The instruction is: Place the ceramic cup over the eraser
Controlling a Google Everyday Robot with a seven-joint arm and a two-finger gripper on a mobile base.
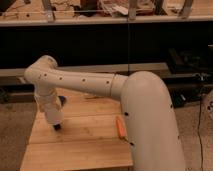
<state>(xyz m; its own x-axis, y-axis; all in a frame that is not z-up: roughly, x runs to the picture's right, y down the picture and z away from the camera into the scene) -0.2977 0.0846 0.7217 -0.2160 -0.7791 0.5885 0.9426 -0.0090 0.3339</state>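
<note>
My white arm reaches left over the wooden table [90,145] and bends down at its end. The gripper [51,109] points downward there, shut on the ceramic cup [54,119], a whitish cylinder almost the arm's colour that hangs just above the tabletop. Directly under the cup's lower edge a small black piece shows, the eraser [57,127], lying on the wood. Most of the eraser is covered by the cup. The gripper's fingers are hidden against the cup.
A blue pad [62,101] peeks out behind the arm's end. A small, narrow orange object [121,127] lies on the table near my arm's wide segment, which hides the table's right part. Dark shelving runs behind the table, and the floor is at left.
</note>
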